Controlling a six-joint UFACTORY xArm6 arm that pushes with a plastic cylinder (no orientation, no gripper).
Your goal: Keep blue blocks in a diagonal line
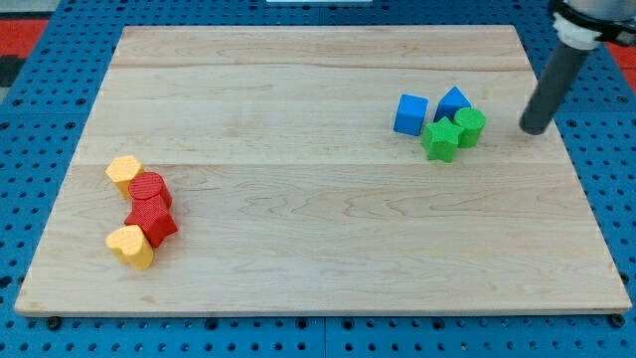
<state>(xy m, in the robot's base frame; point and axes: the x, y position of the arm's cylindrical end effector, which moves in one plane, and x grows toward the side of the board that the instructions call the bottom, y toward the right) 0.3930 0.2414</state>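
A blue cube (pixel 409 114) and a blue triangular block (pixel 453 102) sit at the board's upper right, side by side. A green star block (pixel 440 140) and a green cylinder (pixel 470 126) touch them from below. My tip (pixel 534 128) is to the right of this cluster, apart from the green cylinder by a gap.
At the view's lower left a chain of blocks lies: a yellow block (pixel 124 173), a red cylinder (pixel 150 189), a red block (pixel 152 221) and a yellow heart block (pixel 130 246). The wooden board (pixel 318 239) lies on a blue pegboard (pixel 40 119).
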